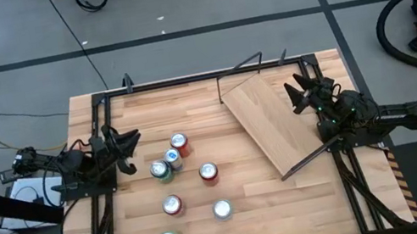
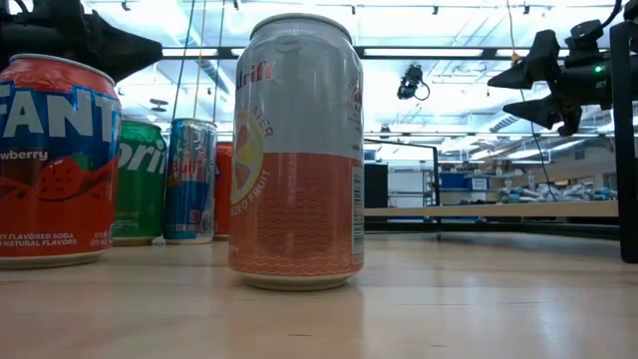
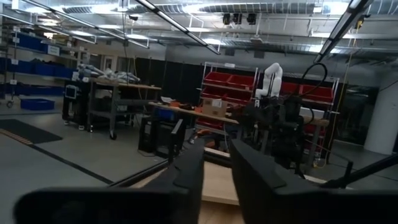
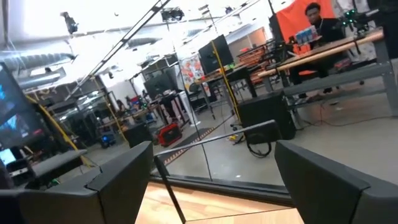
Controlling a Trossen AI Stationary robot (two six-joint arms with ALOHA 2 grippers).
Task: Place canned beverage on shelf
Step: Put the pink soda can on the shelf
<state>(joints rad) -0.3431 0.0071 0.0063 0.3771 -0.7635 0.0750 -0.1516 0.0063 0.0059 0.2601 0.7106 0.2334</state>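
Note:
Several beverage cans stand upright on the wood-plank table; among them are a red one (image 1: 180,143), a blue one (image 1: 173,158), a green one (image 1: 161,170) and a silver-topped one (image 1: 222,209). In the low view a silver-and-orange can (image 2: 296,150) stands nearest, with a red Fanta can (image 2: 55,160) to its left. The shelf (image 1: 273,118), a light-wood board edged by black rods, lies askew at the table's far right. My left gripper (image 1: 133,147) is slightly open and empty at the left edge, left of the cans. My right gripper (image 1: 295,93) is open and empty above the shelf's right side.
A black metal frame (image 1: 185,80) runs along the table's edges. The shelf's thin rods (image 1: 238,67) stick up at the far edge. Bare tabletop (image 1: 294,214) lies near the front right. A person (image 4: 314,25) sits at a bench far off in the room.

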